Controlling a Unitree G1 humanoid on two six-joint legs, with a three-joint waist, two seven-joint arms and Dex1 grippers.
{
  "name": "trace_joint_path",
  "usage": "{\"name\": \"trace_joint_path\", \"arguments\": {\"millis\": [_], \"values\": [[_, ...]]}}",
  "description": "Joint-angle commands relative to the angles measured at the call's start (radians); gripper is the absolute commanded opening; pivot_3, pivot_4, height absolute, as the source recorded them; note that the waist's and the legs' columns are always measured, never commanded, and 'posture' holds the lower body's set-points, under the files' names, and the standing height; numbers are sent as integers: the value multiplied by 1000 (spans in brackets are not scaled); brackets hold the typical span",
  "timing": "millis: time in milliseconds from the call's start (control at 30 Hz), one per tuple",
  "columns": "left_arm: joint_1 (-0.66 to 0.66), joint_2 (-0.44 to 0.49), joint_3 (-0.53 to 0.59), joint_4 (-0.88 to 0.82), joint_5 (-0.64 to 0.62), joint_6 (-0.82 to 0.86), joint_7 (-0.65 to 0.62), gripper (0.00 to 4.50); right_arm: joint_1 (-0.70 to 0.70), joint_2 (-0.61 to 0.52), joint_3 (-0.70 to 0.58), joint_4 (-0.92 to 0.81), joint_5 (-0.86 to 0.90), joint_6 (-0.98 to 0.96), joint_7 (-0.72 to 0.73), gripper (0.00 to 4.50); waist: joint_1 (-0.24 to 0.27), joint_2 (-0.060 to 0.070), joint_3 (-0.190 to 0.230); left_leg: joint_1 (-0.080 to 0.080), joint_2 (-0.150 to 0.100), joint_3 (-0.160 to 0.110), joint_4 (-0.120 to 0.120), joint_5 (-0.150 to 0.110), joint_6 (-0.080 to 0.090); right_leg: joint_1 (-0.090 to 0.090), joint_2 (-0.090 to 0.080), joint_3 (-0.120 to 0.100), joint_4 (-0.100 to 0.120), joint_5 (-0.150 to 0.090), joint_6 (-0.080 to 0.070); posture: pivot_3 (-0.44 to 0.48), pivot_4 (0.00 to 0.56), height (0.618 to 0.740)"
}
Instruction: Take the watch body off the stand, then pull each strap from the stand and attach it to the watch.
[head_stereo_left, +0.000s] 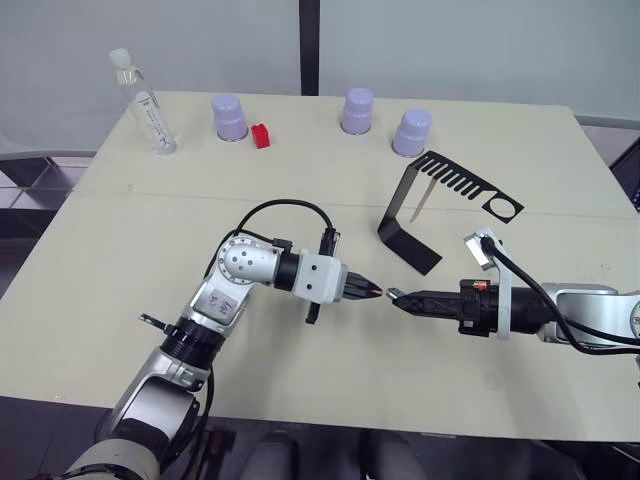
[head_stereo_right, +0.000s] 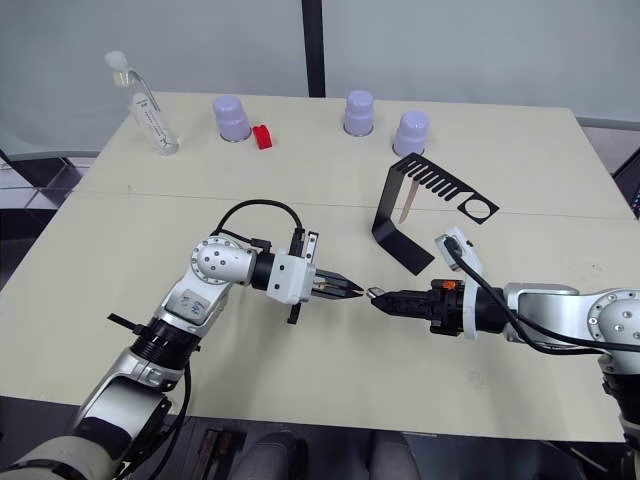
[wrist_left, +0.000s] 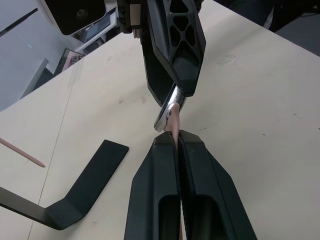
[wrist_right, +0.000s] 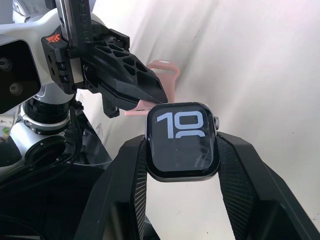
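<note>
Over the middle of the table my two grippers meet tip to tip. My right gripper (head_stereo_left: 399, 296) is shut on the watch body (wrist_right: 182, 141), a black rounded-square case whose dark screen shows pale digits. My left gripper (head_stereo_left: 374, 291) is shut on a pink-beige strap (wrist_left: 173, 119), and the strap's end touches the edge of the watch body (wrist_left: 163, 118). The black bent-metal stand (head_stereo_left: 405, 240) rests on the table behind the grippers, to the right. A second pale strap (head_stereo_left: 421, 204) hangs from its comb-slotted arm.
Along the far edge of the table stand a clear bottle (head_stereo_left: 146, 106), three lilac cups (head_stereo_left: 229, 117) (head_stereo_left: 357, 110) (head_stereo_left: 411, 132) and a small red object (head_stereo_left: 261, 136). A seam crosses the tabletop (head_stereo_left: 150, 300) behind the grippers.
</note>
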Motion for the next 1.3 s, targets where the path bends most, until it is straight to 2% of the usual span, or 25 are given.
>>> {"name": "trace_joint_path", "arguments": {"millis": [33, 1300], "values": [[-38, -49, -15, -27, -7, -10, 29, 0, -26, 7, 7, -64, 42, -5, 26, 1500, 0, 0, 0, 0, 0, 0, 0, 0, 0, 0, 0, 0, 0, 0, 0, 0, 150, 740], [-59, -122, -27, 15, 36, -27, 40, 0, -37, 18, 25, -78, 15, 10, 36, 1500, 1, 0, 0, 0, 0, 0, 0, 0, 0, 0, 0, -2, 0, 0, 0, 0, 150, 740]]}}
